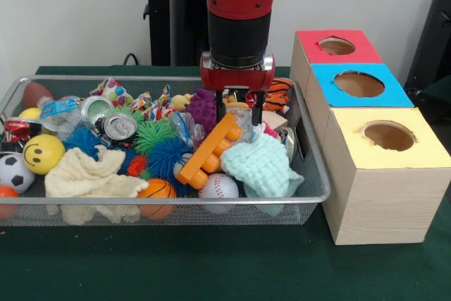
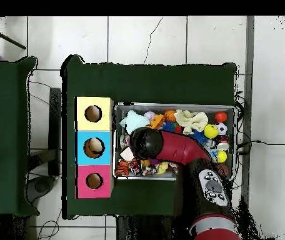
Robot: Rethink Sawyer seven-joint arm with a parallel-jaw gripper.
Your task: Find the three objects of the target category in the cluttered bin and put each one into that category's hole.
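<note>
The wire-mesh bin [image 1: 310, 195] is full of toys; in the overhead view [image 2: 235, 125] the arm covers its middle. My gripper [image 1: 239, 109] is low over the bin's right part. Its fingers [image 1: 220, 107] are apart, on either side of a clear plastic thing [image 1: 244, 120] that may be a bottle. A see-through bottle with a blue label [image 1: 58, 112] lies at the back left. Another clear plastic piece [image 1: 186, 127] lies beside the orange block. The red-topped box's hole [image 1: 337, 46] is at the far right, and shows in the overhead view [image 2: 94, 180] too.
Blue-topped [image 1: 359, 84] and yellow-topped [image 1: 388, 135] boxes stand in front of the red one. Around the gripper lie an orange block [image 1: 208, 151], a mint cloth [image 1: 259, 163], a purple spiky toy [image 1: 203, 108], a striped tiger [image 1: 280, 94] and silver cans [image 1: 117, 127].
</note>
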